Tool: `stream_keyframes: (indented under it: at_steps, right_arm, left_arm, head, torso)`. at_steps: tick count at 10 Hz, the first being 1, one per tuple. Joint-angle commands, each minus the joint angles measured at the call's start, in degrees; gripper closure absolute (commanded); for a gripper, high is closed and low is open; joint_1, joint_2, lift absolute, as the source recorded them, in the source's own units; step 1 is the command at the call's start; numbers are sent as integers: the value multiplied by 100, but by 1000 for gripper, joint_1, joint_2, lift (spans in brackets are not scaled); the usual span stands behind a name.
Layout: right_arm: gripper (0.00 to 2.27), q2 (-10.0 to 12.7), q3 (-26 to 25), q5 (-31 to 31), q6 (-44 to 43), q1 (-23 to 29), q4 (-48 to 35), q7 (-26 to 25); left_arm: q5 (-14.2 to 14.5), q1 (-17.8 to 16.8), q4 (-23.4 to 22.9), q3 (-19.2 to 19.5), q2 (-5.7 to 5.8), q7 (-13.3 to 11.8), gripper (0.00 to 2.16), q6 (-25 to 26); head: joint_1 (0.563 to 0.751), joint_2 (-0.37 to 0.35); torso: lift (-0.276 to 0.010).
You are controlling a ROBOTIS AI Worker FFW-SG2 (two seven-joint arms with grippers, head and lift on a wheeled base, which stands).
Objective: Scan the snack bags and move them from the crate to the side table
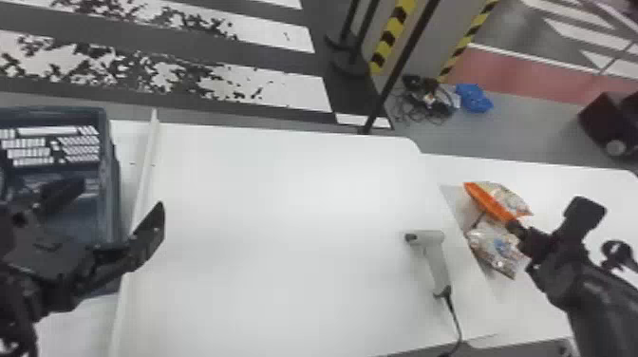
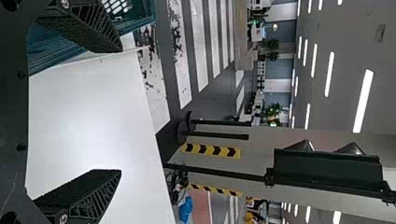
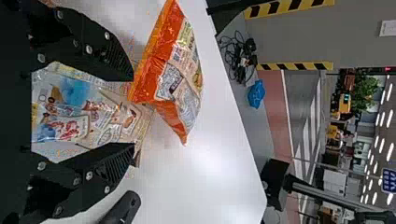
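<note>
Here we go, head view as my dial: at nine o'clock, my left gripper point(image 1: 115, 195) hangs by the crate point(image 1: 112, 190), fingers spread wide! Over at three, above the side table point(image 1: 565, 183), my right gripper point(image 1: 516, 228) has its fingers apart, clear snack bag point(image 1: 496, 249) below, orange snack bag point(image 1: 493, 201) just past the tips! Scanner point(image 1: 436, 261) at four!

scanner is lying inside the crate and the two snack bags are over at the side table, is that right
Not inside the crate: the head view shows the scanner lying on the white table. The two snack bags are at the side table.
</note>
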Motion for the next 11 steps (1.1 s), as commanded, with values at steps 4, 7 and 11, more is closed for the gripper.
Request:
stream_keyframes:
  at_steps: [4, 7, 11]
  right_arm:
    - [60, 1074, -394, -735, 672, 1797, -3313, 251]
    - [56, 1689, 248, -190, 672, 2491, -5238, 778]
    - [56, 2463, 1232, 21, 707, 2992, -6266, 1499]
  left_arm:
    - [-16, 33, -230, -44, 17, 52, 70, 18]
    - [-86, 315, -388, 254, 0, 35, 70, 0]
    - [134, 1079, -608, 1353, -387, -132, 70, -123]
  head:
    - [695, -350]
    - [695, -350]
    - [695, -254]
  torso:
    - [-87]
    - [-87]
    - [-87]
